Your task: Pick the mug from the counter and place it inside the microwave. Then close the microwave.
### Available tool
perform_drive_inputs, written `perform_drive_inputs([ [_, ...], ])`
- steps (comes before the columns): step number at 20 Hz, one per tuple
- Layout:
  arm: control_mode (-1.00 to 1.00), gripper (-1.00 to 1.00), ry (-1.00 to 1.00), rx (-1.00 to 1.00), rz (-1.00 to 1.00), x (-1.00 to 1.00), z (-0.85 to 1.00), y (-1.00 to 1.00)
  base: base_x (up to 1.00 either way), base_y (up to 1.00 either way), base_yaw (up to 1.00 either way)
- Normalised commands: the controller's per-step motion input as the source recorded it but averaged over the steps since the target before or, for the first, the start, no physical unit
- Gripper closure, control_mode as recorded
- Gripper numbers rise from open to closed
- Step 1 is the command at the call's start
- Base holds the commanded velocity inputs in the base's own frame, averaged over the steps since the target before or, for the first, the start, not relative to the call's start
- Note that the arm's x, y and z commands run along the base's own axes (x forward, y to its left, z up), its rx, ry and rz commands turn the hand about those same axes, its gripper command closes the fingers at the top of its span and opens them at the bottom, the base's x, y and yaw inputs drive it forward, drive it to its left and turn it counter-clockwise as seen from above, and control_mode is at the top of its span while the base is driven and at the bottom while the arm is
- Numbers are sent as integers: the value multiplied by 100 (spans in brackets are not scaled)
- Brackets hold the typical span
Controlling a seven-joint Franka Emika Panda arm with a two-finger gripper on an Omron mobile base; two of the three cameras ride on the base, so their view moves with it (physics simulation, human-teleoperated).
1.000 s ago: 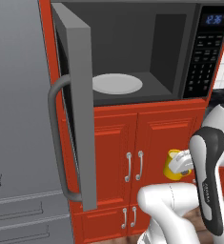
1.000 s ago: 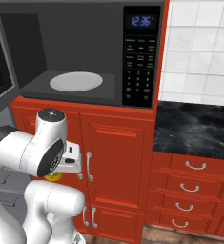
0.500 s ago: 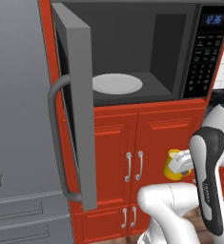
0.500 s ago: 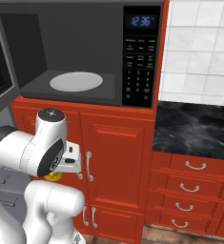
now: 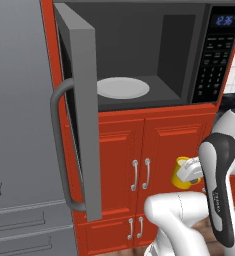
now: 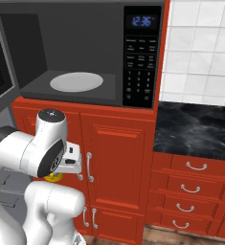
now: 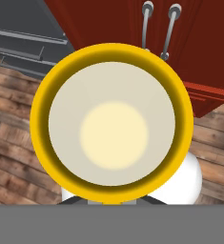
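The mug (image 5: 181, 172) hangs in the air in front of the red cabinet doors (image 5: 154, 160) below the microwave (image 5: 139, 55), held at the end of the gripper (image 5: 187, 172). It is well under the level of the oven's floor and off the counter (image 6: 195, 127), which lies away to the right. In the hand view the mug (image 7: 111, 121) is seen straight down its open mouth, a yellow rim around the cream inside, with wooden floorboards (image 7: 18, 147) behind it (so its long axis runs along the gripper and its mouth faces the hand). The fingers are hidden behind the rim, so a firm clamp on it seems likely but the contact itself cannot be seen. From the right base view only a sliver of the yellow mug (image 6: 52, 178) peeks out under the arm's wrist. The microwave door (image 5: 81, 115) stands swung wide to the left, its curved handle (image 5: 59, 150) facing out, and the pale round turntable (image 5: 123, 88) lies bare inside the cavity.
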Motion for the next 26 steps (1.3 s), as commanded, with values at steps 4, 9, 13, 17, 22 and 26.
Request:
perform_drive_inputs([
  [4,-100,100,-7,1,-1,-7,12,0,0,0,0],
  [9,-100,100,-15,3,-6,-4,42,5,0,0,0],
  [13,-100,100,-14,0,-18,2,77,38,0,0,0],
  [17,-100,100,-6,0,-23,14,67,23,0,0,0],
  [22,-100,100,-10,5,-15,2,70,1,0,0,0],
  [26,-100,100,-3,5,0,24,53,0,0,0,0],
])
